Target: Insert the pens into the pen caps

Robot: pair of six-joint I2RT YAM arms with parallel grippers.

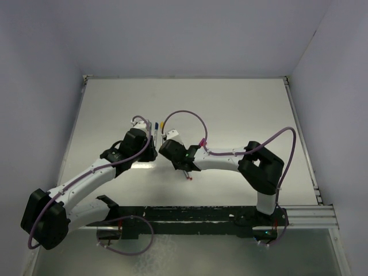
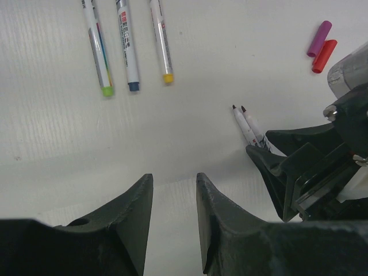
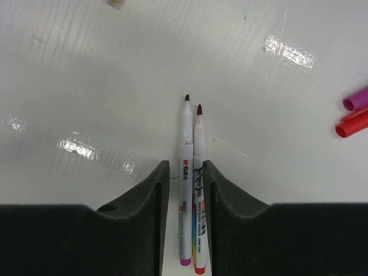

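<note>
Purple cap (image 3: 356, 99) lies beside red cap (image 3: 352, 124); right gripper (image 3: 186, 168) is open around two pens (image 3: 192, 138).

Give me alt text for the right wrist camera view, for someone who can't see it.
The purple-ended pen and the red-ended pen lie side by side between the right gripper's open black fingers, both uncapped, tips pointing away. A purple cap and a red cap lie beside each other at the right edge, on the white table.
</note>
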